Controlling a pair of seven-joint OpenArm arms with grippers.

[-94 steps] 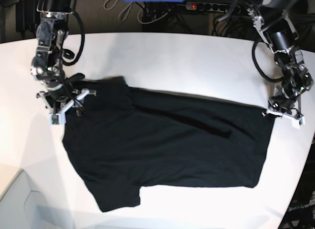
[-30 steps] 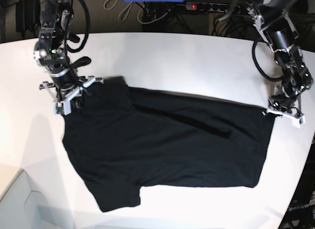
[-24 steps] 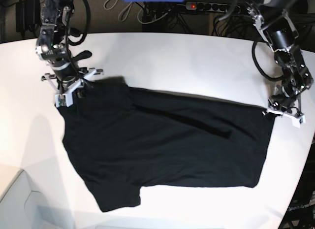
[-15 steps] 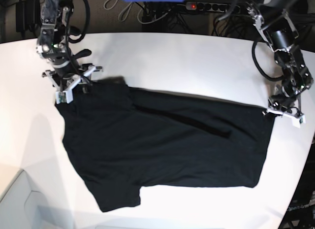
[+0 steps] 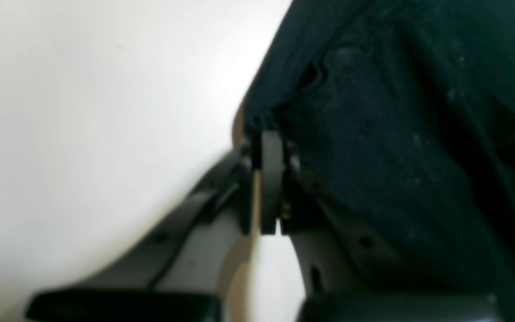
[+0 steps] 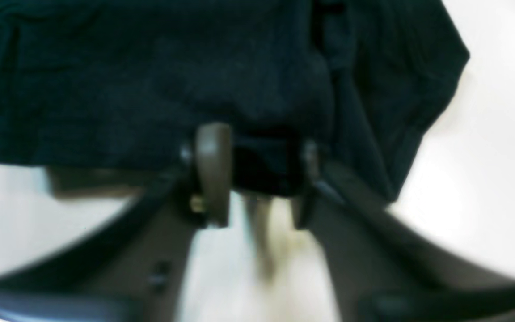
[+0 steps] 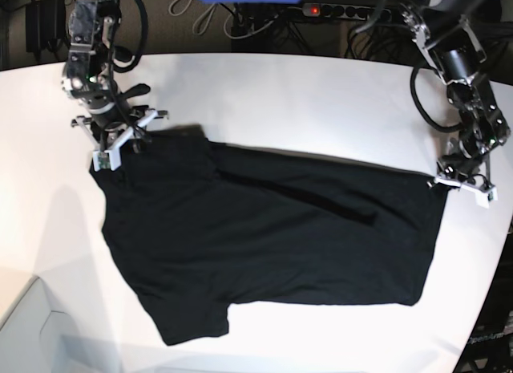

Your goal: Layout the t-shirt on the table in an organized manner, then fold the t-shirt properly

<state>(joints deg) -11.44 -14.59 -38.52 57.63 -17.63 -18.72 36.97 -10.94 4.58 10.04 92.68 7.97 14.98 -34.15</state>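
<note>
On the white counter [image 7: 264, 100] the black shirt [image 7: 272, 237] is seen spread nearly flat in the base view, with one sleeve reaching toward the near edge and a long crease running across the middle. From that view both arms are seen at opposite ends of the cloth: the right tool [image 7: 119, 142] at the shirt's far corner on the view's left, the left tool [image 7: 458, 184] at the corner on the view's right. How the jaws stand cannot be made out from there.

The left wrist view supplies what the base view lacks. The left tool [image 5: 268, 147] is shown with its fingers [image 5: 270, 179] pressed together, and an edge of the shirt [image 5: 396, 134] is pinched between them; bare counter [image 5: 83, 112] fills the left side of that picture. The cloth's full outline is hidden in this close view.

In the right wrist view, which is blurred, the right tool [image 6: 253, 170] is shown with its fingers [image 6: 213, 170] standing partly apart. A bunched hem of the shirt [image 6: 195, 76] lies between and just beyond them. Whether the cloth is actually gripped cannot be told from the blur. The counter [image 6: 485, 156] is visible to the right of the fabric.
</note>
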